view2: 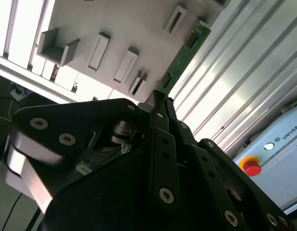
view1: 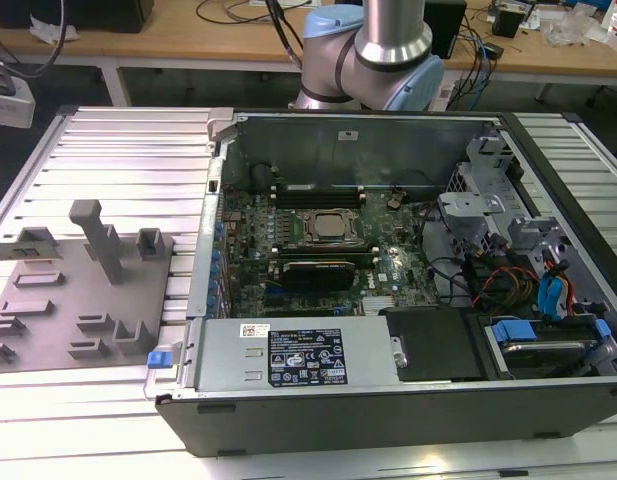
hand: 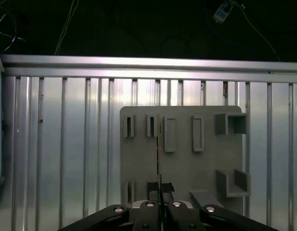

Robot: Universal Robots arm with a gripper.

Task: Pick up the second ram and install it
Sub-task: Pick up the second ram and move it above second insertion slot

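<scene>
**Second ram (view2: 184,53) caught in the pincer (view2: 158,98)**

In both wrist views the pincer is closed narrow on one end of the green stick, which reaches out over the grey holder tray (hand: 182,168). In the exterior view that tray (view1: 48,330) lies on the bench (view1: 118,140) at nine o'clock from the open computer case (view1: 388,420).

Harsh white glare on the ribbed table (view1: 78,410) at the exterior view's lower left; the computer case (view1: 388,425) is dim inside
</scene>
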